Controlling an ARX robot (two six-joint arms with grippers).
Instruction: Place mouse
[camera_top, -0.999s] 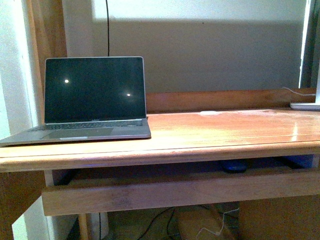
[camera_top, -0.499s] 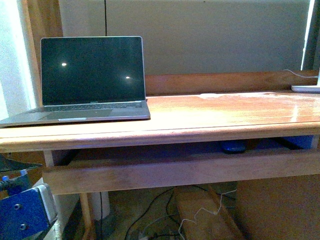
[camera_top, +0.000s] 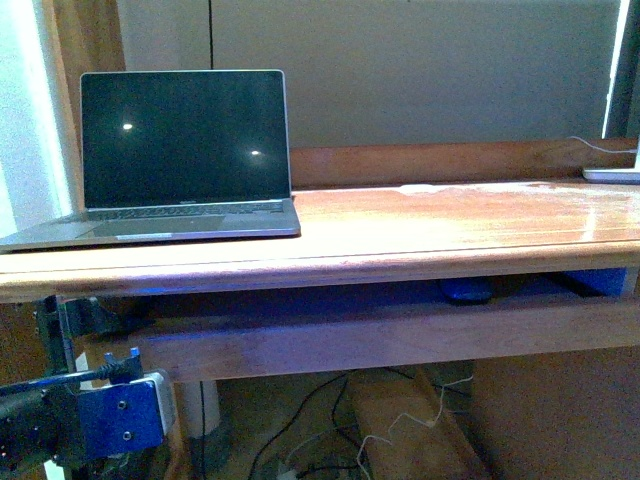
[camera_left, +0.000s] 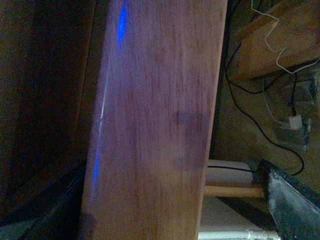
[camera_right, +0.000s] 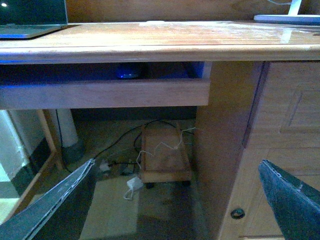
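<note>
The mouse (camera_top: 466, 292) is a small dark oval lying on the pull-out tray under the desktop, right of centre; the right wrist view shows it in the shadowed slot (camera_right: 129, 74). My left gripper (camera_top: 85, 322) is open at the left end of the tray's front board (camera_top: 380, 340). In the left wrist view the board (camera_left: 155, 125) fills the space between its fingers (camera_left: 287, 200). My right gripper (camera_right: 175, 200) is open and empty, low in front of the desk and well away from the mouse. It is out of the front view.
An open laptop (camera_top: 180, 160) with a dark screen sits on the desk's left side. A white device (camera_top: 612, 174) lies at the far right. Below the desk are cables (camera_right: 150, 145), a wooden dolly (camera_right: 165, 160) and a cabinet (camera_right: 260, 145) on the right.
My left arm has risen into the front view at the lower left, up to the tray's front board. The front view dropped a second ago and has held since.
</note>
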